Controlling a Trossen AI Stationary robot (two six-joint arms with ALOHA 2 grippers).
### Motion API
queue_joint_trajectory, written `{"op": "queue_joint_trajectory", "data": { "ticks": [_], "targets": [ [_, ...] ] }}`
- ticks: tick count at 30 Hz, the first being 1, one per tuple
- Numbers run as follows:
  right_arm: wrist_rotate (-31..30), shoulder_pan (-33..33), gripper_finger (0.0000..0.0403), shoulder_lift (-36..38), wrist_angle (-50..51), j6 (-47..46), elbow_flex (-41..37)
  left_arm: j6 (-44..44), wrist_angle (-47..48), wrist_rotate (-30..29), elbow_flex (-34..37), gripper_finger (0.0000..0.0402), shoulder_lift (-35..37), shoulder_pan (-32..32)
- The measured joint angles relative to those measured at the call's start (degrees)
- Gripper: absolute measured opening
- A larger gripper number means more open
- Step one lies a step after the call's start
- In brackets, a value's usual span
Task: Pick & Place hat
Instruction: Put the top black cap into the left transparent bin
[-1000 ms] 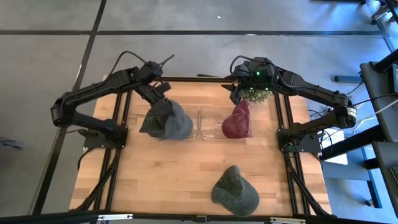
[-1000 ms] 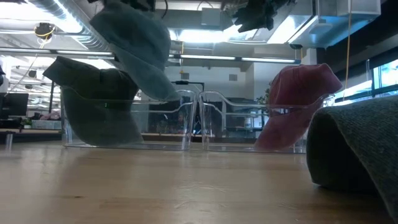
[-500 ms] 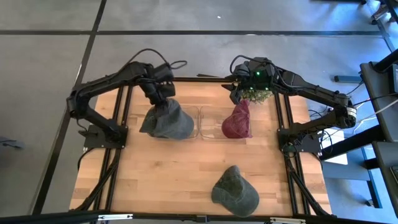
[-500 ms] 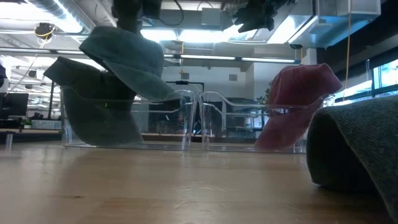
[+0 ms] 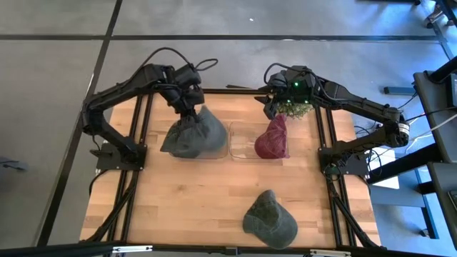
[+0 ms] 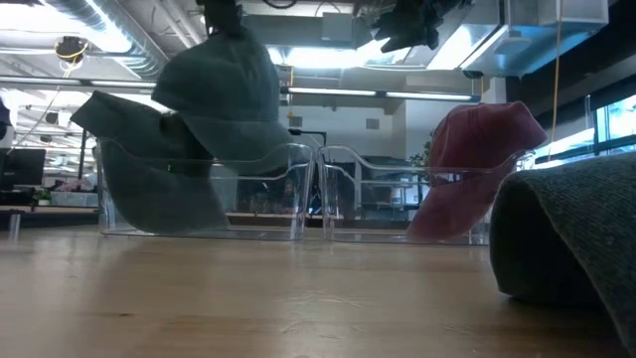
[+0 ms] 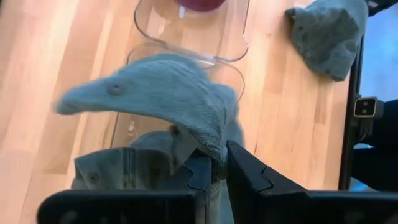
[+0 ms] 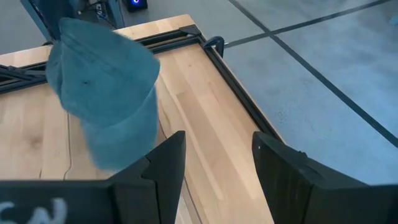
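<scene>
Two arms work the table as a blue-grey hat point(image 5: 194, 134) hangs over the left clear bin point(image 6: 199, 189), pinched in the left gripper point(image 7: 214, 168).

The clenched fingers should lower the hat until it settles inside the walls, then let go; a dark cap point(image 6: 134, 149) already crowds that bin. The right gripper point(image 8: 214, 165), spread and empty, waits over the table's far edge above the right bin point(image 6: 397, 194) holding a maroon cap point(image 5: 273, 139). A green cap point(image 5: 269, 220) lies well apart.

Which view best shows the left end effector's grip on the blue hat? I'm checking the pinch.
The left wrist view: the end effector pinches the blue hat. High and low views show it hanging over the bin.
</scene>
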State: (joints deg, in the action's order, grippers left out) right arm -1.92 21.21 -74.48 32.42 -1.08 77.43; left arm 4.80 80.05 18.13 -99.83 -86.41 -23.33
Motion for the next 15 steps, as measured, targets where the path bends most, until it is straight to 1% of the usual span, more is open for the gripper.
{"op": "queue_joint_trajectory", "data": {
  "ticks": [6,15],
  "targets": [
    [-0.78,0.00,0.0186,0.00,0.02,-0.17,0.00,-2.32,2.55,0.86,-0.65,0.0023,0.02,0.11],
    [-0.76,0.00,0.0186,0.00,0.01,-0.16,0.00,-3.37,5.01,1.50,-0.65,0.0023,0.02,3.42]
  ]
}}
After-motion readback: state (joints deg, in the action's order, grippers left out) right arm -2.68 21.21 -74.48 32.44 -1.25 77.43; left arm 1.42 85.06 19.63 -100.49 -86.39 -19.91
